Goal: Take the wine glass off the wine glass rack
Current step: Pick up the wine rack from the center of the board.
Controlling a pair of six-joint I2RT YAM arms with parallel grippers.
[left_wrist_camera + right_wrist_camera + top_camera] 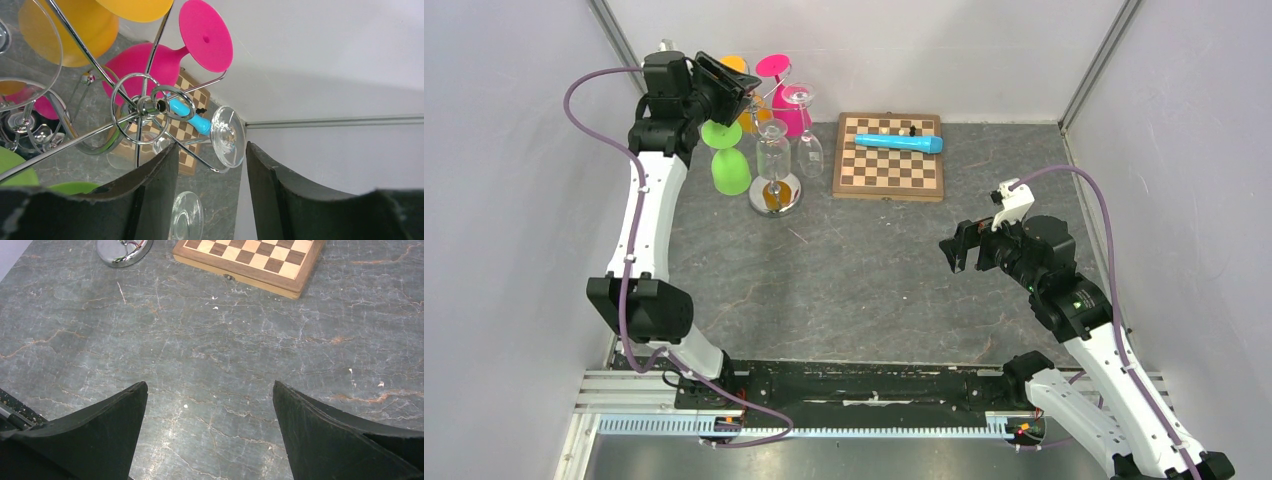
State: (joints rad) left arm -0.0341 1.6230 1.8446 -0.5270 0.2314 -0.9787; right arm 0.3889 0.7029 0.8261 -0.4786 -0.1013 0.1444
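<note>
The chrome wine glass rack (775, 196) stands at the back left of the table, and its wire hub (145, 106) fills the left wrist view. Orange (75, 35), pink (150, 60) and green (729, 170) glasses hang from it upside down, along with clear ones. One clear wine glass (228, 136) hangs by its foot on a wire arm just beyond my left gripper (212, 150). That gripper is level with the rack's top (746, 95), its jaws apart. A second clear glass foot (187, 215) shows low between the fingers, close to the left one, with no clamp visible. My right gripper (956, 255) hovers open over bare table (210, 385).
A wooden chessboard (889, 165) lies right of the rack with a blue tube-shaped object (902, 143) and a dark chess piece on it. White walls close in the back and both sides. The rack's round base (123, 250) and the chessboard (250, 257) show in the right wrist view.
</note>
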